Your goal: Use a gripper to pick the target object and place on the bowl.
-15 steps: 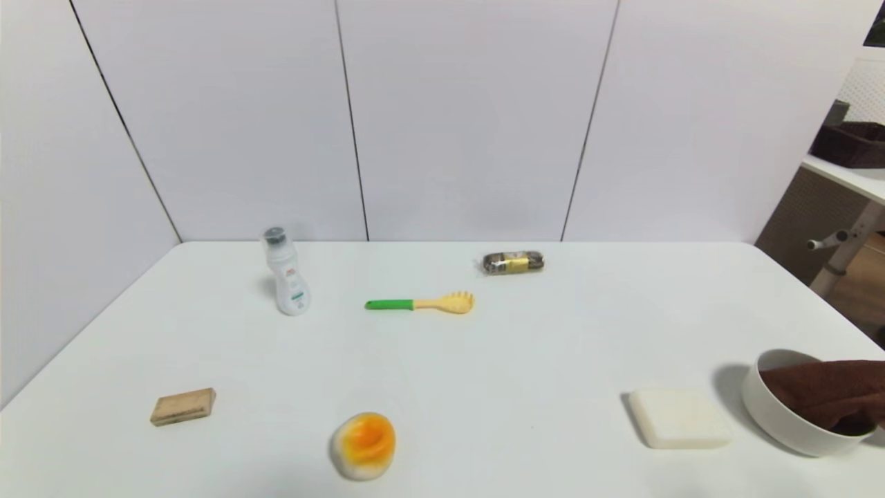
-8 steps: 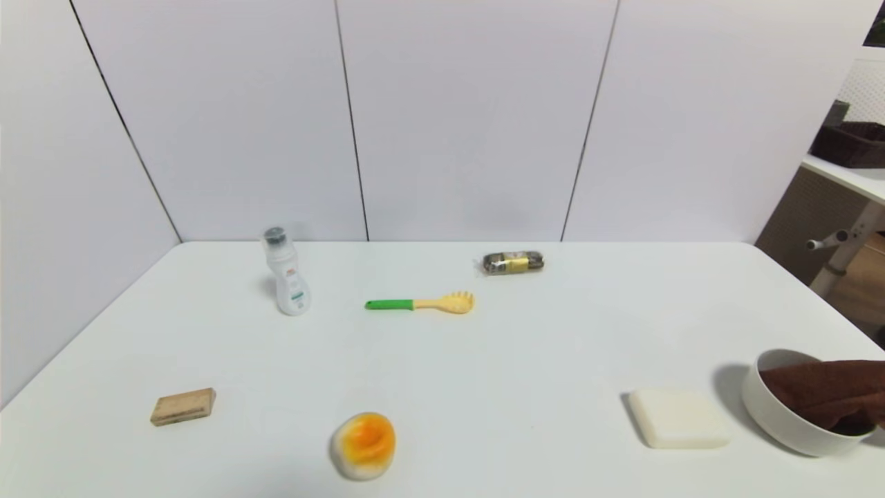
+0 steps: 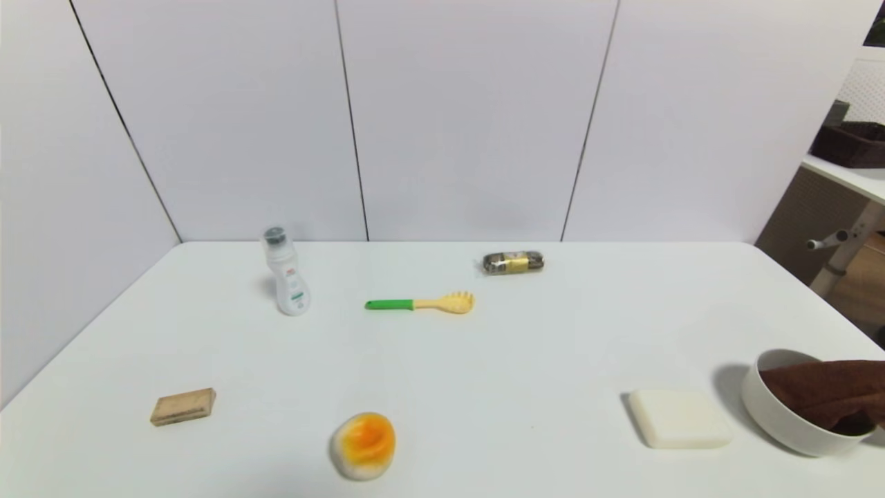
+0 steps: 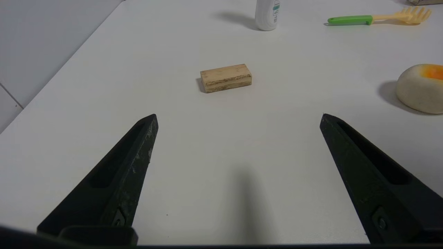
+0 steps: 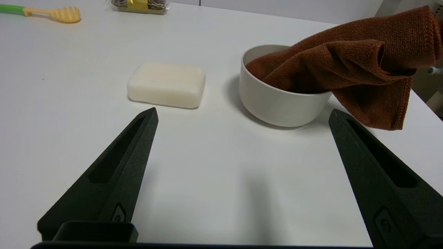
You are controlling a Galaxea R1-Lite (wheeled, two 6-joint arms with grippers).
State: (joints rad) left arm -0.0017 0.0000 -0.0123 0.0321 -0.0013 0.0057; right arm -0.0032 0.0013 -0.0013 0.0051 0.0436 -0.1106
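Note:
The dark brown towel (image 3: 826, 394) lies in and over the off-white bowl (image 3: 778, 418) at the table's near right; one corner hangs over the bowl's rim. In the right wrist view the towel (image 5: 349, 65) drapes across the bowl (image 5: 280, 103) and down its right side. My right gripper (image 5: 242, 116) is open and empty, low over the table a short way before the bowl. My left gripper (image 4: 238, 117) is open and empty, near the table's front left. Neither gripper shows in the head view.
A white soap-like block (image 3: 679, 417) lies just left of the bowl. A wooden block (image 3: 183, 406), an orange-and-white sponge (image 3: 363, 445), a white bottle (image 3: 285, 271), a green-handled yellow pasta fork (image 3: 422, 303) and a wrapped snack (image 3: 513, 263) lie about the table.

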